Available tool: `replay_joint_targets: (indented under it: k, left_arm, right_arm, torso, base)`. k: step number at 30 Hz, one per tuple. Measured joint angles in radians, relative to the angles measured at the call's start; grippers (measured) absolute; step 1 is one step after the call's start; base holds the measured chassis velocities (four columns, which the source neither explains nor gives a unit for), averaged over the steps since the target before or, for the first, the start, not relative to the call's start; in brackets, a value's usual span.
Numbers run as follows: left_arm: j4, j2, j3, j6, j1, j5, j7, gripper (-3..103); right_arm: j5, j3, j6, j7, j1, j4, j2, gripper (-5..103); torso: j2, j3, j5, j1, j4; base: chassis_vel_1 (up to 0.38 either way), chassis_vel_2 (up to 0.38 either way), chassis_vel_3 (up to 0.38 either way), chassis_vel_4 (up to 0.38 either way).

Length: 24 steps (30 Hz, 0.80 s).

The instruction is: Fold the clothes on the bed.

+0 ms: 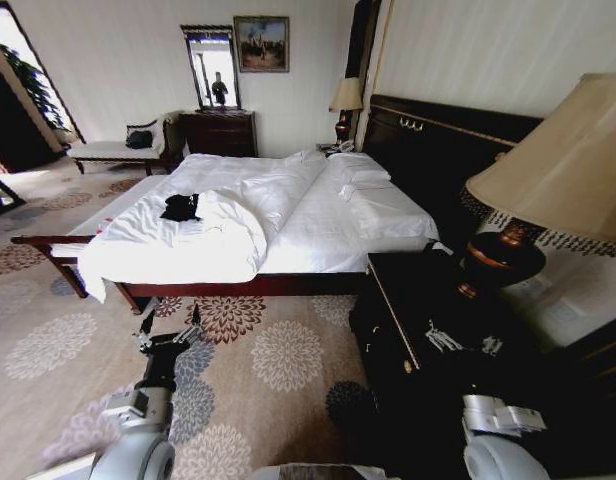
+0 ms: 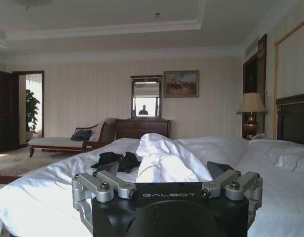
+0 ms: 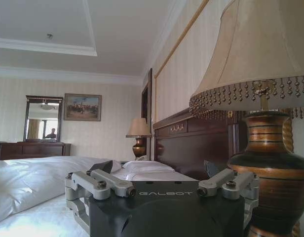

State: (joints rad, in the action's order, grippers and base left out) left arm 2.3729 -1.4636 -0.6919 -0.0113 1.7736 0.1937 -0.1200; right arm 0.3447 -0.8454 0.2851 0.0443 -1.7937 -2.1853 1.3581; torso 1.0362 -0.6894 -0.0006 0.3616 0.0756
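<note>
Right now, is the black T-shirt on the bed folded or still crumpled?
Crumpled: the black T-shirt lies bunched in an uneven heap on the bed beside the duvet.

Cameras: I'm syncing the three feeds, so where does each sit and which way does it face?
Head view: high, looking down at the bed and T-shirt; both arms low.
Left wrist view: behind the open left hand, facing the T-shirt.
Right wrist view: behind the open right hand, beside a lamp.
All share the bed.

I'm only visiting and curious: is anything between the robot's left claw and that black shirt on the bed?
Nothing visible blocks it. The left gripper hangs over patterned carpet short of the bed. The black T-shirt lies on top, against a bunched white duvet, beyond the bed's near edge.
</note>
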Motion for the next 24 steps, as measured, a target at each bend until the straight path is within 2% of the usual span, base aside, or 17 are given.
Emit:
replay_joint_targets:
  k: [13, 24]
  left_arm:
    - [0.003, -0.002, -0.002, 0.01, 0.005, -0.003, 0.002, 100]
    - [0.005, -0.003, -0.002, 0.018, 0.008, -0.006, 0.004, 100]
  right_arm:
    - [0.009, -0.007, -0.001, 0.005, 0.002, -0.003, -0.002, 100]
    - [0.01, -0.008, -0.001, 0.006, 0.002, -0.007, -0.001, 100]
  torso:
    - [0.0, 0.0, 0.0, 0.0, 0.0]
    - [0.0, 0.0, 0.0, 0.0, -0.0001]
  base:
    - [-0.044, 0.035, 0.057, -0.048]
    - [-0.103, 0.102, 0.112, -0.108]
